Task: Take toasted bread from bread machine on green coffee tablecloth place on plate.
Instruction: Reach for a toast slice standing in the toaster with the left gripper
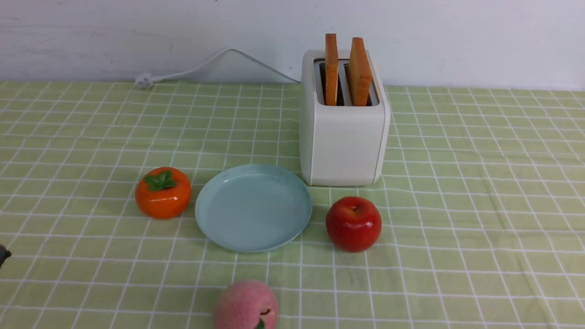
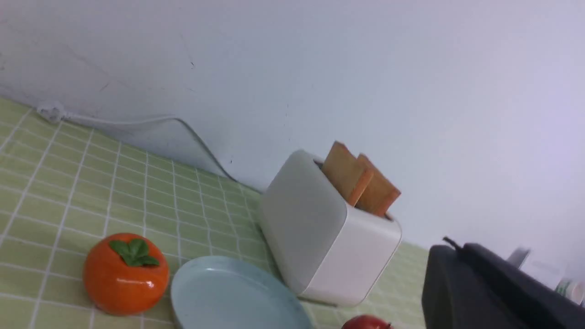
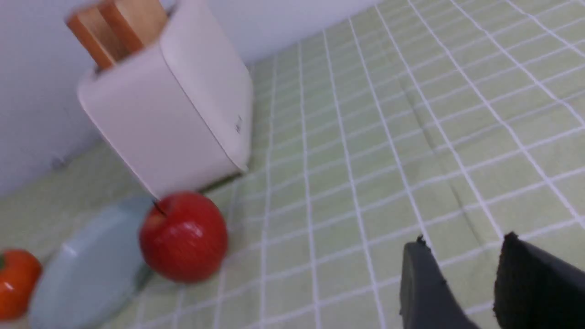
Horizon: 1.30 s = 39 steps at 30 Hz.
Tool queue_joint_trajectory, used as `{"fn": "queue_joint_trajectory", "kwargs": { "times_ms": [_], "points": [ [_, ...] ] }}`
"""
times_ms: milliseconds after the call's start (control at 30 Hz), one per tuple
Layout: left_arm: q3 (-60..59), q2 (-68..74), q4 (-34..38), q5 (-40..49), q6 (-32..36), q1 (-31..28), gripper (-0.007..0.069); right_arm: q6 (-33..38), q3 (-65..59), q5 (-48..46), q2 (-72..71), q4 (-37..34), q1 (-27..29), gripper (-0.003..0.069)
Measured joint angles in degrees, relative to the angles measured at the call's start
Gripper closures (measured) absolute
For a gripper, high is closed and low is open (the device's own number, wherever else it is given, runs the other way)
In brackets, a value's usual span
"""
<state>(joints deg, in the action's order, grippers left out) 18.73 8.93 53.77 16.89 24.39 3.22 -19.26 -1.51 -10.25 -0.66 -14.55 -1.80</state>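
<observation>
The white bread machine (image 1: 343, 123) stands at the back of the green coffee tablecloth (image 1: 480, 183). Two slices of toasted bread (image 1: 331, 68) (image 1: 360, 71) stand upright in its slots. The pale blue plate (image 1: 253, 208) lies bare in front of it. In the left wrist view my left gripper (image 2: 457, 247) is shut with nothing in it, well short of the bread machine (image 2: 320, 228) and its toasted bread (image 2: 347, 176). Only a dark tip of it (image 1: 3, 256) shows at the front view's left edge. My right gripper (image 3: 464, 242) is open over bare cloth, away from the bread machine (image 3: 169, 109).
An orange persimmon (image 1: 163, 192) sits left of the plate and a red apple (image 1: 353, 224) right of it, both close to the rim. A pink fruit (image 1: 246, 306) lies near the front edge. The white power cord (image 1: 205, 64) runs along the back wall.
</observation>
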Motion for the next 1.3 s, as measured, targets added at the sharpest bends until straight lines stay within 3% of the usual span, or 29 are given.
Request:
{"fn": "queue_joint_trajectory", "kwargs": {
  "times_ms": [200,333,467,533,633,700,800,867,900,1033,1167,1300],
  "points": [
    [6.61,12.64,-2.53,5.05,5.85,0.0,0.0638,-0.76,0.0,6.73,0.0,-3.06,0.0,0.0418],
    [9.71,22.29,-1.64,5.16,11.22,0.0,0.0638,0.15,5.86,-2.61,1.03,-3.99,0.0,0.0486],
    [11.48,26.74,1.73,4.72,15.28,0.0,0.0638,7.11,13.95,-12.37,6.72,-4.12,0.0,0.0576],
    [13.36,30.75,7.66,4.37,20.79,0.0,0.0638,16.57,22.45,-20.64,13.51,-5.11,0.0,0.0638],
    [14.79,33.42,13.14,4.43,25.32,0.0,0.0638,23.35,26.88,-25.34,18.05,-6.61,0.0,0.0658],
    [16.91,36.77,20.54,4.46,32.21,0.82,0.0638,28.56,29.76,-27.7,21.93,-9.05,0.0,0.0659],
    [19.33,41.08,29.06,1.34,40.6,5.21,0.0638,32.24,30.7,-27.45,23.68,-12.83,0.0,0.0659],
    [22.79,46.1,36.8,-5.14,49.31,12.2,0.0638,36.1,30.87,-25.26,24.01,-15.92,0.0,0.0659],
    [23.11,47.04,37.46,-5.79,50.85,12.87,0.0638,36.41,30.87,-24.84,24.01,-16.18,0.0,0.0659],
    [31.25,59.06,44.46,-19.07,65.93,26.97,0.0638,44.25,31.31,-21.03,24.07,-21.64,0.0,0.0659],
    [39.19,69.93,45.15,-20.98,69.39,31.58,0.0637,50.74,32.98,-20.04,24.07,-26.03,0.0,0.0658],
    [49.42,81.4,45.47,-20.69,69.34,31.76,0.0585,57.28,34.12,-20.33,24.07,-30.39,0.0,0.0655]
  ]
}}
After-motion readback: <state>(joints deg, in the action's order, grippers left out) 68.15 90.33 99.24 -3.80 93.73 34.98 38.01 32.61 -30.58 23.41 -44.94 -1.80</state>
